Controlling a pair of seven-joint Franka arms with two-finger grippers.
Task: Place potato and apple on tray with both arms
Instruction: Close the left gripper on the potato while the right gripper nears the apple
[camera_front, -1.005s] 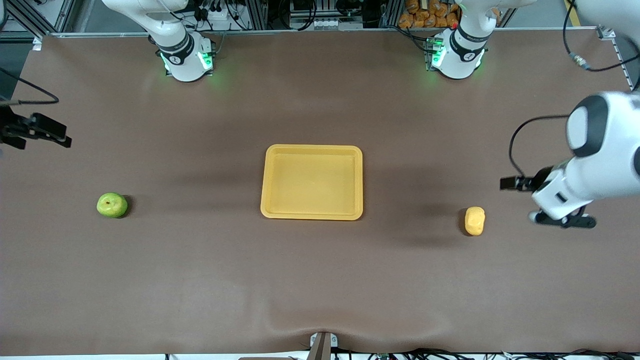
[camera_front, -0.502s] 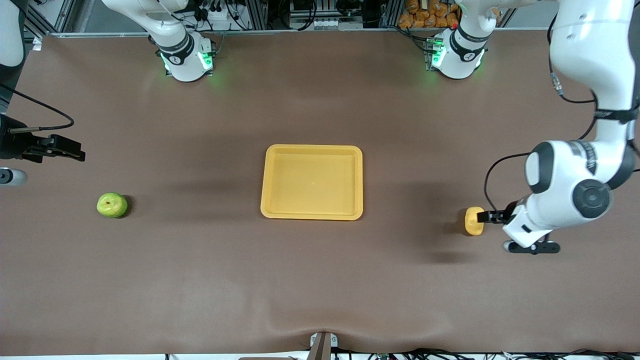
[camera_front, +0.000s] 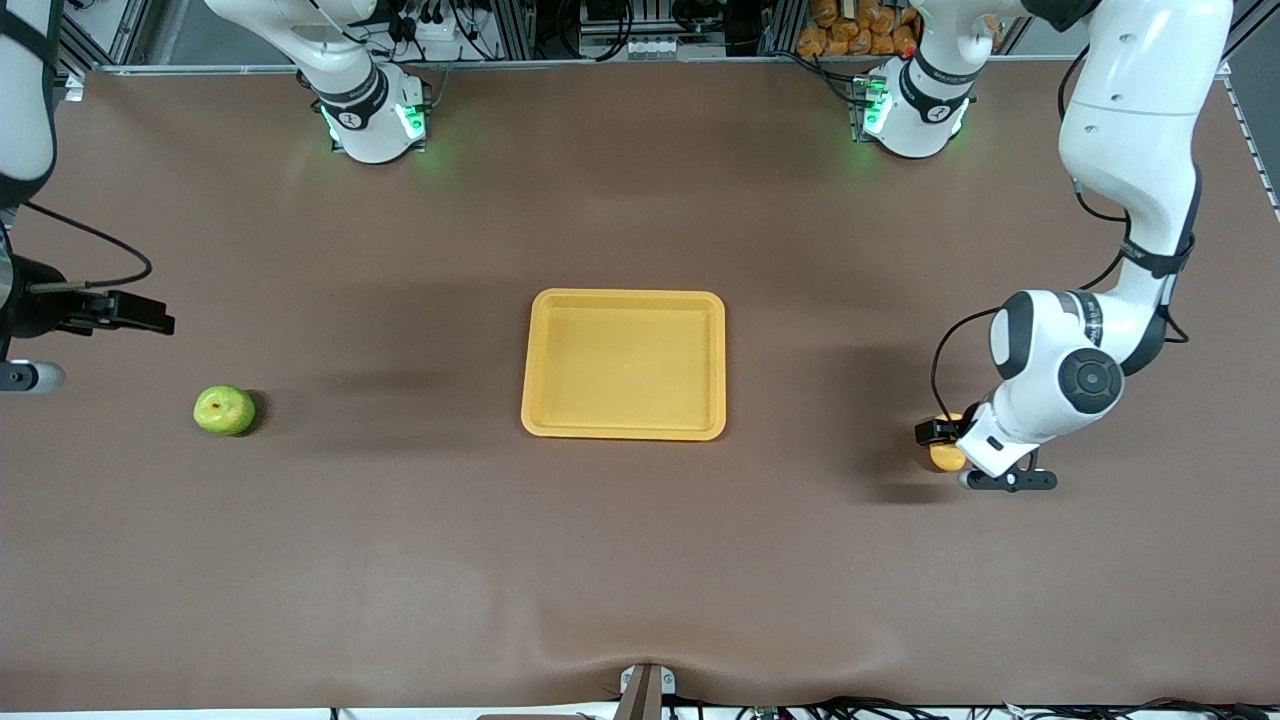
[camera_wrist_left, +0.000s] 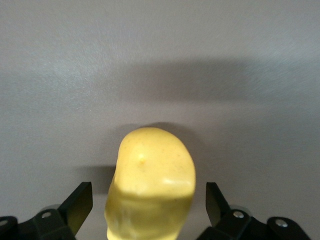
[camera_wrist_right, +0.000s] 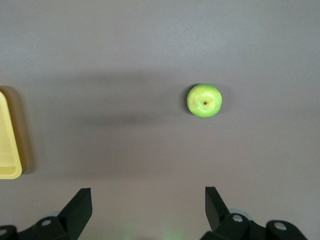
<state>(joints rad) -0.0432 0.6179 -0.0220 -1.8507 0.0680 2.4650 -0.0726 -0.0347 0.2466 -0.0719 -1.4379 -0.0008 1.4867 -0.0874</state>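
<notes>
left gripper (camera_wrist_left: 149, 200), fingers spread, has dropped around the potato (camera_front: 944, 455) at the left arm's end of the table; the grasp looks ready to close. right gripper (camera_wrist_right: 148, 202), also spread, has edged over the table toward the apple (camera_front: 224, 410). the tray (camera_front: 623, 428) sits between them, with nothing on it.

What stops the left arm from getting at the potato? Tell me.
Probably nothing. The left gripper is open with the potato between its fingers, on bare table, nothing else close by.
</notes>
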